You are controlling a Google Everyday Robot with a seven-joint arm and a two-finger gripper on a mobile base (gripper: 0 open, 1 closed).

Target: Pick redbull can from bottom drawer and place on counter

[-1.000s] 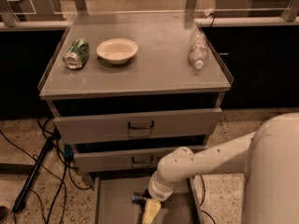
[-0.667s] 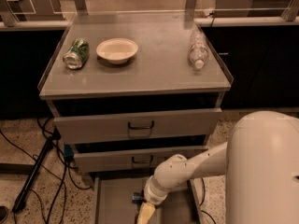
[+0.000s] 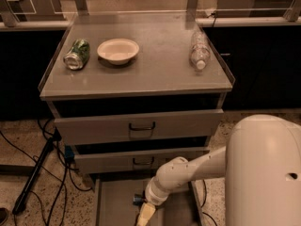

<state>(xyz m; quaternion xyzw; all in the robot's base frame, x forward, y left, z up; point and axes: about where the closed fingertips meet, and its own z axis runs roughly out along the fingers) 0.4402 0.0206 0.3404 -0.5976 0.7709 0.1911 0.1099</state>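
Note:
The bottom drawer is pulled out at the foot of the cabinet, its flat grey floor showing. My arm reaches down into it, and my gripper hangs low over the drawer floor, cut off by the picture's lower edge. A small bluish thing peeks out just left of the wrist; it may be the redbull can, mostly hidden by the arm. The counter is the grey cabinet top above.
On the counter lie a green can on its side at the left, a cream bowl beside it and a clear plastic bottle at the right. Two drawers with dark handles sit above. Cables and a stand leg cross the floor at left.
The arm has swung closer to the camera and fills more of the right side. The gripper has sunk a little lower and leftward in the bottom drawer.

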